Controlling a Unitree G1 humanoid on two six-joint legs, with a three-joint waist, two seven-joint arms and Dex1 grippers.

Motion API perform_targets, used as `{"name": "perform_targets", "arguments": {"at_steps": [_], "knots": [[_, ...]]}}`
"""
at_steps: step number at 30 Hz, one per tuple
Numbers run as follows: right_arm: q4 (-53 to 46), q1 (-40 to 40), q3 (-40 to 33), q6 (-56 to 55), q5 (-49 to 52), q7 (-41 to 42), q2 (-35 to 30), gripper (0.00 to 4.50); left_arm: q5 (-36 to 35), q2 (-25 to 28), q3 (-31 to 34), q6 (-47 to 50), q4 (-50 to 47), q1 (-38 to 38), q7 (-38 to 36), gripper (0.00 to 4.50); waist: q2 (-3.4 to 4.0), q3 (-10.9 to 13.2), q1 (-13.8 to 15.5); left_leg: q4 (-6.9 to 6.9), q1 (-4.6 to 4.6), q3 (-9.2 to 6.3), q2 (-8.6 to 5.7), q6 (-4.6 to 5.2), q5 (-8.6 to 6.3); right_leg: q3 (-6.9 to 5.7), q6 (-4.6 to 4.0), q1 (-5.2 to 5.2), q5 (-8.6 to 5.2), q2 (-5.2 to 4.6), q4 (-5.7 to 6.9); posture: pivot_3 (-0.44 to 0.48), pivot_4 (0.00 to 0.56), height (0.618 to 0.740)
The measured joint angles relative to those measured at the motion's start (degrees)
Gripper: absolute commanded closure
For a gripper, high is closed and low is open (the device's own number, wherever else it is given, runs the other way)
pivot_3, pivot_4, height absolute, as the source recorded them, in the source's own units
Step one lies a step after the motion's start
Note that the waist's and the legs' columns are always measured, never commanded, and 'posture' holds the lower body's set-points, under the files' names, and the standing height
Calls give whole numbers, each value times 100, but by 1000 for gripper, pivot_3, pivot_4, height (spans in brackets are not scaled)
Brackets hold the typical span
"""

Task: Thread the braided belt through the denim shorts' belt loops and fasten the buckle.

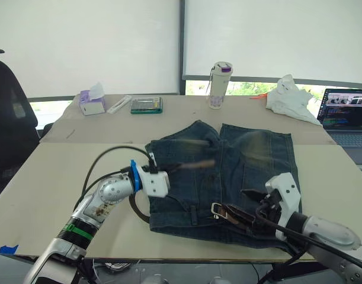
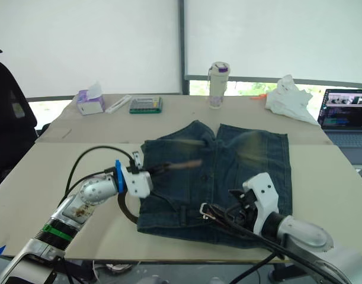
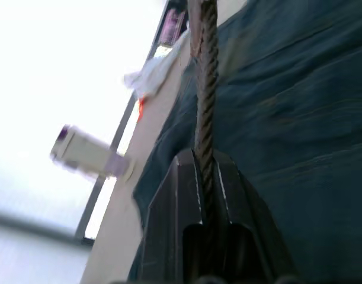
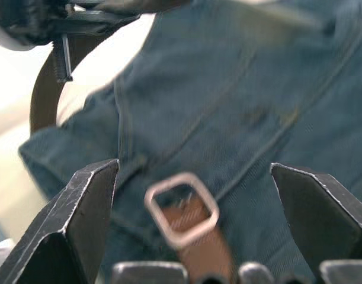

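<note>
The denim shorts (image 1: pixel 252 165) lie flat on the table, waistband toward me. The braided belt (image 1: pixel 137 208) curves in a dark loop off the waistband's left end. Its blurred free end (image 2: pixel 186 164) sticks out over the shorts from my left gripper (image 1: pixel 176 168), which is shut on the strap (image 3: pixel 205 118). The silvery buckle (image 1: pixel 217 208) rests on the waistband near a belt loop (image 1: pixel 194 214). My right gripper (image 4: pixel 192 171) is open, its fingers (image 4: pixel 80 201) wide on either side of the buckle (image 4: pixel 182 208) without touching it.
At the back of the table stand a tissue box (image 1: pixel 92 102), a green case (image 1: pixel 146 105), a bottle (image 1: pixel 218 86) and a crumpled white cloth (image 1: pixel 290 97). An open laptop (image 1: pixel 346 115) sits at the right and a black chair (image 1: pixel 9 118) at the left.
</note>
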Motion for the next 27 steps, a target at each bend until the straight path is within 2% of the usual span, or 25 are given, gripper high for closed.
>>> {"name": "perform_targets", "arguments": {"at_steps": [3, 8, 12, 20, 24, 27], "knots": [[-120, 130, 72, 25, -46, -178, 1, 0, -32, 94, -122, -660, 277, -42, -260, 4455, 1, -1, -23, 1, 6, 5, 0, 2, 1, -7, 1, 0, -1, 11, 7, 0, 150, 740], [-370, -119, 1041, -187, -1465, -363, -700, 0, -145, 169, -193, -1170, 734, -216, -610, 4455, 4, 0, -21, 8, 16, 20, -4, 4, 0, -26, 7, 8, -4, 73, 10, 0, 150, 740], [-388, -782, 1991, -517, -2471, -353, -848, 0, -306, 172, -263, -1293, 840, -314, -924, 4455, 4, 0, -30, 13, 18, 20, -2, 6, 0, -27, 8, 8, -5, 87, 14, 0, 150, 740], [-301, -1472, 2858, -801, -3452, 157, -1040, 0, -344, 86, -288, -1272, 960, -356, -1155, 4455, 3, 0, -25, 17, 20, 20, -5, 7, -1, -29, 10, 10, -6, 89, 18, 0, 150, 740], [-283, -1775, 3090, -804, -3795, 462, -1095, 1181, -344, 51, -286, -1251, 947, -355, -1220, 4500, 3, 0, -29, 17, 22, 20, -4, 7, -1, -28, 10, 9, -6, 90, 19, 0, 150, 740], [-213, -2001, 3344, -908, -4104, 687, -1144, 2272, -349, 30, -286, -1235, 930, -355, -1251, 4500, 4, 0, -35, 17, 23, 20, -5, 7, -1, -28, 10, 9, -6, 90, 21, 0, 150, 740]]}}
